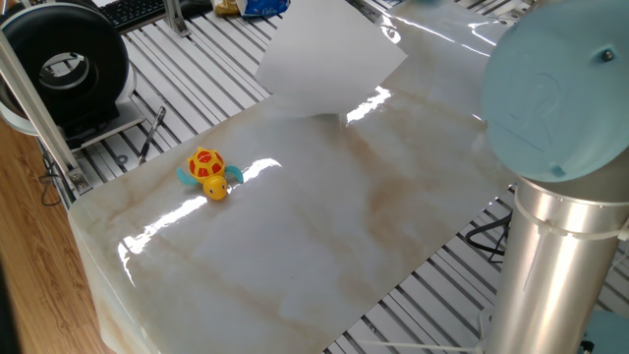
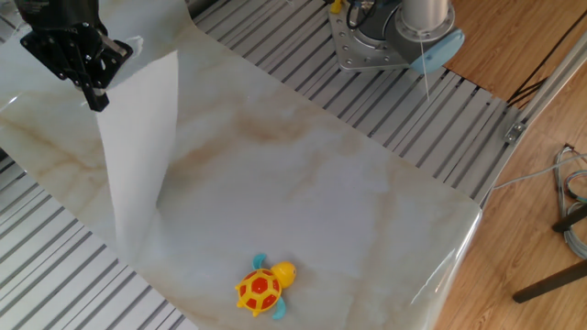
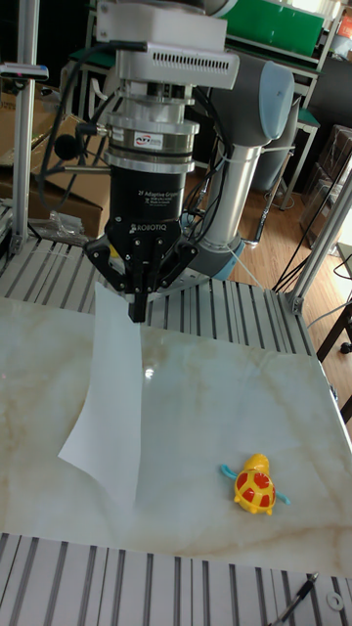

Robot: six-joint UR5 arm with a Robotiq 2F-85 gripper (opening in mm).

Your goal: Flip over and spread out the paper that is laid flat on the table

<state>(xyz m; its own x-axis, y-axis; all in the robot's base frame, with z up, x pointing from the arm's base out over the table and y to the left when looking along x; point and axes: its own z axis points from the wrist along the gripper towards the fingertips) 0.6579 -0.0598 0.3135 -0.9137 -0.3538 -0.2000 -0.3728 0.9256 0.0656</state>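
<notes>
The white paper (image 3: 112, 401) hangs from my gripper (image 3: 138, 311), which is shut on its top edge. The sheet (image 2: 138, 147) droops down toward the marble table (image 2: 312, 183), and its lower end seems to rest near the table's edge. In one fixed view the paper (image 1: 329, 59) shows lifted and tilted above the far end of the table (image 1: 324, 226); the gripper is out of that frame. In the other fixed view the black gripper (image 2: 95, 99) pinches the sheet's upper left corner.
A yellow-orange toy turtle (image 1: 207, 171) sits on the table, seen also as the turtle (image 2: 263, 286) near the front edge and the turtle (image 3: 258, 486). The arm's base (image 2: 394, 32) stands on the ribbed aluminium frame (image 2: 55, 275). A black round device (image 1: 69, 64) lies beside the table.
</notes>
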